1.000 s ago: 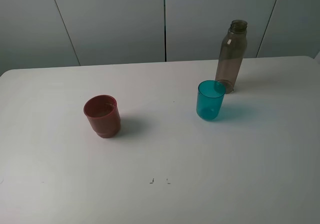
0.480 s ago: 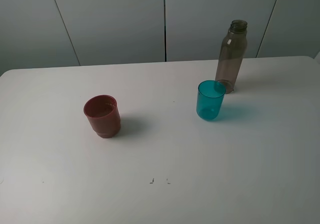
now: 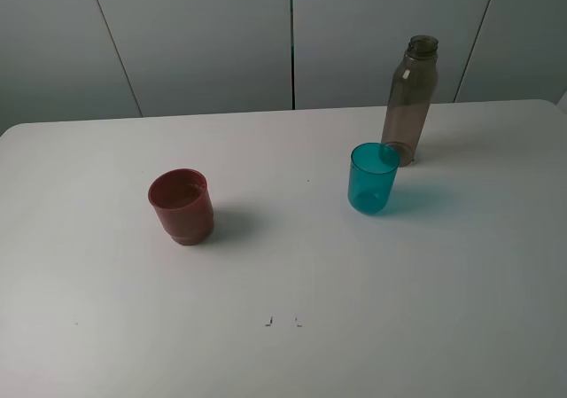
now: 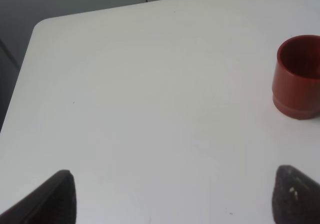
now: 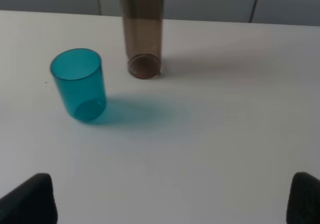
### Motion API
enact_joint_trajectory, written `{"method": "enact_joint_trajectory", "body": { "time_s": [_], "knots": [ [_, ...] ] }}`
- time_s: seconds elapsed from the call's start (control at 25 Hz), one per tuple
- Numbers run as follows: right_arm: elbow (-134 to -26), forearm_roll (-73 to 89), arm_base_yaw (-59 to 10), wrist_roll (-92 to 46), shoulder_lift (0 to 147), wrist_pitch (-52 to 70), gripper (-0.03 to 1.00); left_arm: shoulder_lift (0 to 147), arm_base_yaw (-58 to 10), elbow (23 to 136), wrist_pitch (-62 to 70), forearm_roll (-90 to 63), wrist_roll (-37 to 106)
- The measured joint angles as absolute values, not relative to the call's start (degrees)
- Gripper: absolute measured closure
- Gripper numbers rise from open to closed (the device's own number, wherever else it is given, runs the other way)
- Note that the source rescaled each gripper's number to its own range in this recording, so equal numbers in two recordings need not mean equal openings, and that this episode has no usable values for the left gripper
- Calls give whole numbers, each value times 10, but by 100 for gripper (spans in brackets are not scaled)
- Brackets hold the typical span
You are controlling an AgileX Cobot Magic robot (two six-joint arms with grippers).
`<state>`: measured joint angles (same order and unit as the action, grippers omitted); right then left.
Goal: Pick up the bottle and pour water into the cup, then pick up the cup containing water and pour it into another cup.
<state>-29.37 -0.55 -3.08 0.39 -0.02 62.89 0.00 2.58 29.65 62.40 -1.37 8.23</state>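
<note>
The smoky grey-brown bottle (image 3: 411, 101) stands upright at the table's back right, its mouth uncapped. The teal cup (image 3: 373, 178) stands just in front of it and slightly left, close but apart. The red-brown cup (image 3: 182, 206) stands at centre left. No arm shows in the exterior high view. My left gripper (image 4: 175, 196) is open and empty, high over the table, with the red-brown cup (image 4: 298, 77) ahead at one side. My right gripper (image 5: 170, 196) is open and empty, facing the teal cup (image 5: 79, 83) and the bottle's lower body (image 5: 143, 32).
The white table (image 3: 292, 283) has a rounded back left corner (image 4: 42, 27) and two small dark marks (image 3: 282, 322) near the front. Grey wall panels stand behind it.
</note>
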Motion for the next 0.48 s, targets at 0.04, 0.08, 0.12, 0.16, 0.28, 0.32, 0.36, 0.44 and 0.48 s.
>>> {"method": "enact_joint_trajectory", "body": {
  "time_s": [0.04,0.08,0.12,0.16,0.28,0.32,0.36,0.44,0.48],
  "knots": [
    [-294,-5,-18,0,0,629,-2,0,26,297,624,-14,82],
    [-294,-5,-9,0,0,629,-2,0,26,297,624,-14,82],
    [-294,-5,-5,0,0,629,-2,0,26,297,624,-14,82],
    [-294,-5,-5,0,0,629,-2,0,26,297,624,-14,82],
    [-294,-5,-4,0,0,629,-2,0,26,297,624,-14,82],
    [-294,-5,-4,0,0,629,-2,0,26,297,624,-14,82],
    [-294,-5,-4,0,0,629,-2,0,26,297,624,-14,82],
    [-294,-4,-3,0,0,629,-2,0,26,297,624,-14,82],
    [-294,-4,-3,0,0,629,-2,0,26,297,624,-14,82]
  ]
}}
